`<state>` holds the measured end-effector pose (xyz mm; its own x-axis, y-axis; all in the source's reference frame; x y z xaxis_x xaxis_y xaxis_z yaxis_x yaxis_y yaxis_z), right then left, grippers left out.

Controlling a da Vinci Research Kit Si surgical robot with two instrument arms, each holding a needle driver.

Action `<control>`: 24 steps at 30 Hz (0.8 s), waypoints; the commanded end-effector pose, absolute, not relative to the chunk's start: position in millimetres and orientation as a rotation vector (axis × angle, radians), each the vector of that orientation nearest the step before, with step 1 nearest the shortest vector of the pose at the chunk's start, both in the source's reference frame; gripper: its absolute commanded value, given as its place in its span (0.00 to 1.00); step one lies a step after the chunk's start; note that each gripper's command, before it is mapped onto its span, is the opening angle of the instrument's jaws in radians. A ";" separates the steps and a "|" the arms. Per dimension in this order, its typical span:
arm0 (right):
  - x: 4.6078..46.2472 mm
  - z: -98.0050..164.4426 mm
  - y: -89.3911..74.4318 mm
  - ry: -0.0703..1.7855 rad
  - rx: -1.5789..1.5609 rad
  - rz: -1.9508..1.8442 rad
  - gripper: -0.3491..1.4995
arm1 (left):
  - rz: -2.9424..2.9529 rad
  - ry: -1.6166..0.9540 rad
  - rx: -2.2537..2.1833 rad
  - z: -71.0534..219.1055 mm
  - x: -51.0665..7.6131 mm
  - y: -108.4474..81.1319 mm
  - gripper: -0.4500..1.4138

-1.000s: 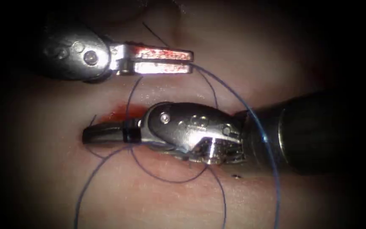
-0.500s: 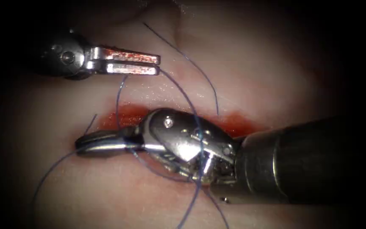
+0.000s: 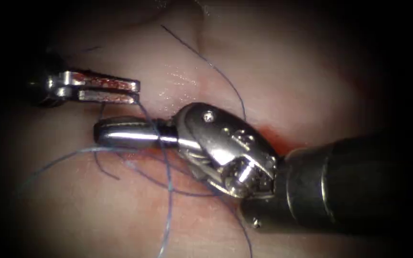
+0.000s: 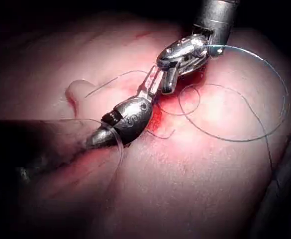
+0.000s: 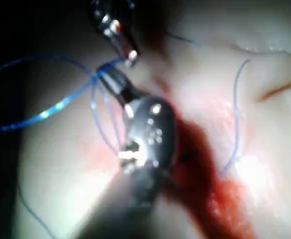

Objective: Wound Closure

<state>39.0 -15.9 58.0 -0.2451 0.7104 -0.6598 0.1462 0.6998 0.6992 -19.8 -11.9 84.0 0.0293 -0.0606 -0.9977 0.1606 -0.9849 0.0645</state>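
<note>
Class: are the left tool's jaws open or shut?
Shut on the thread: the left tool has its jaws pressed together, the thread leaving their tip.

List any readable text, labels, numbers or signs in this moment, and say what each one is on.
Readable text: none.
Embossed marks on the right claw's wrist housing: too blurred to read.
Left claw, thread and tissue: no writing seen.
</note>
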 end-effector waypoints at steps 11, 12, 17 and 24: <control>38.8 58.1 -17.2 1.788 0.723 0.639 0.00 | -2.071 0.073 2.164 84.2 -19.8 -12.0 0.00; 38.7 58.1 -17.2 1.774 0.727 0.632 0.00 | -2.068 0.070 2.172 84.1 -19.8 -12.0 0.00; 35.7 57.8 -16.7 1.679 0.704 0.584 0.01 | -2.019 0.101 2.192 82.7 -19.0 -12.6 0.00; 35.9 59.3 -15.6 1.588 0.619 0.575 0.03 | -1.803 0.171 2.300 81.6 -18.2 -14.3 0.00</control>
